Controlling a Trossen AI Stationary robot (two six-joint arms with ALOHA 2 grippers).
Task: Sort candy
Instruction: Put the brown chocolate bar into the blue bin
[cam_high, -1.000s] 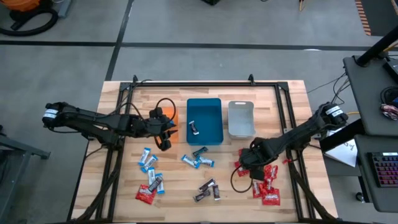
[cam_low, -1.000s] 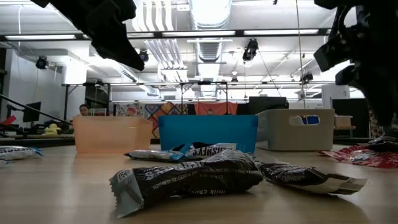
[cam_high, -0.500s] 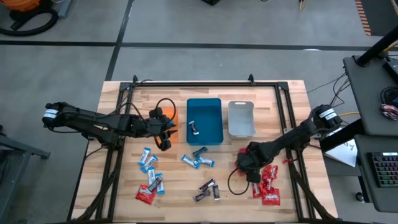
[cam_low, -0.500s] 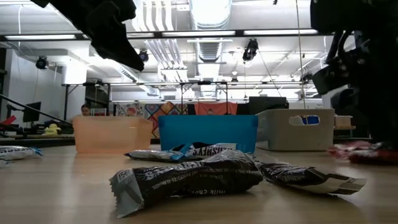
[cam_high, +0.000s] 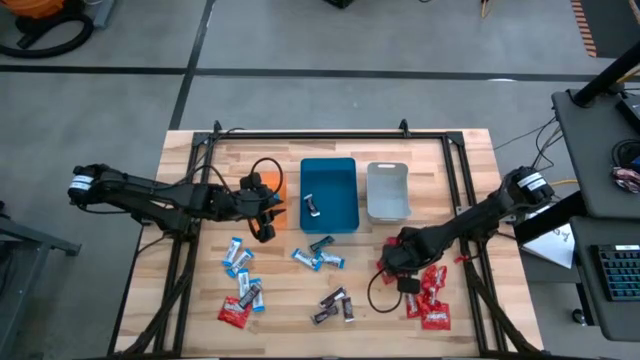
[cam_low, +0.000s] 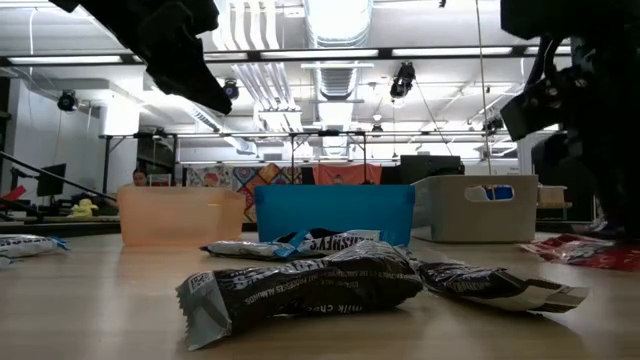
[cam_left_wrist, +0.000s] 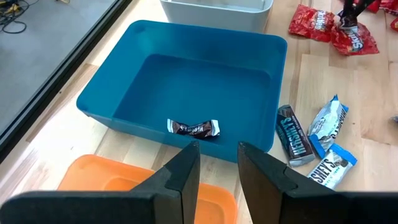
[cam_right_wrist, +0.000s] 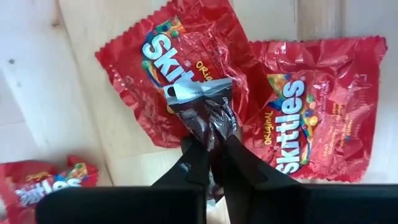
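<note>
**Op:** What did the last second change?

**Obs:** Counter (cam_high: 450, 170) and trays didn't move. Your right arm did. A second ago it stood a little higher up the counter. Then it dipped into the red pile near the right edge, and at this mark it had eased back slightly. The right fingers (cam_high: 397, 262) were clamped on a dark candy (cam_right_wrist: 208, 112), which hung just above two red packs (cam_right_wrist: 311, 118). In the low view the pile showed again under the arm. My judgement was that the pick succeeded and the carry to a tray was still ahead of you.

**Op:** And the left side?

**Obs:** It showed no change over that second. The left fingers (cam_high: 268, 207) hovered over the orange tray (cam_left_wrist: 124, 180), apart and empty, facing the teal tray (cam_high: 304, 195).

**Op:** Counts?

**Obs:**
- **Trays:** three stood in a row, orange, teal and the grey tray (cam_high: 388, 168).
- **Sorted so far:** only one piece, a dark wrapper (cam_left_wrist: 193, 128) in the teal tray. I saw nothing in the grey tray, and the orange one was partly hidden by your arm.
- **Blue-and-white candies:** about four in the left cluster (cam_high: 238, 258) and about two in the centre cluster (cam_high: 320, 255). They overlapped, so I couldn't be sure.
- **Red packs:** one lay alone at lower left (cam_high: 232, 314). Roughly five or six sat in the right pile (cam_high: 432, 300), part of it under the arm.
- **Loose dark pieces:** about three lay at lower centre (cam_high: 332, 305), plus the one you held.

**Op:** So it had barely begun?

**Obs:** I judged so. Nearly all the candy still lay on the counter.
</note>
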